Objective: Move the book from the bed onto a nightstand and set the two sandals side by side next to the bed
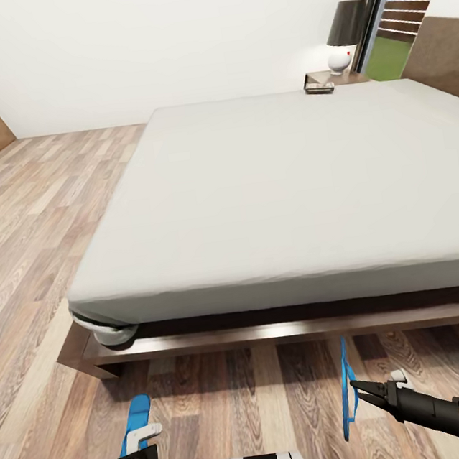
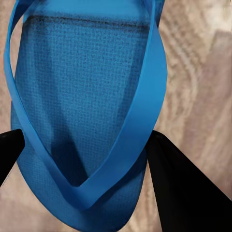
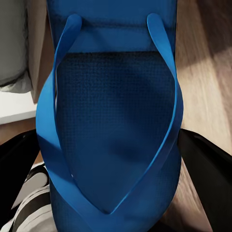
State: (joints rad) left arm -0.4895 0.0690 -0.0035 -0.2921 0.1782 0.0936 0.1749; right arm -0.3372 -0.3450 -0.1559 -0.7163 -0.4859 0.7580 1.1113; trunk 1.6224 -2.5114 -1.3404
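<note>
Open floor (image 1: pixel 230 396) is lying between the two sandals, left (image 1: pixel 137 418) and right (image 1: pixel 345 387). The bed (image 1: pixel 268 195) frame is blocking the way ahead; the mattress top is lying open.

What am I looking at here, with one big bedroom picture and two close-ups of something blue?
These are three cameras on one simulated two-armed robot. The big picture comes from its head, looking down over a bed standing on a wood floor. The dark shapes at the bottom are its arms, each ending in a two-fingered gripper.

The close-ups come from cameras by each gripper. The blue things are flip-flop sandals. The left gripper is at the left sandal, which it holds between its fingers, off the floor. The right gripper seems to hold the right sandal on edge by the bed frame.

Far off, past the bed, a book lies on a nightstand beside a lamp.
</note>
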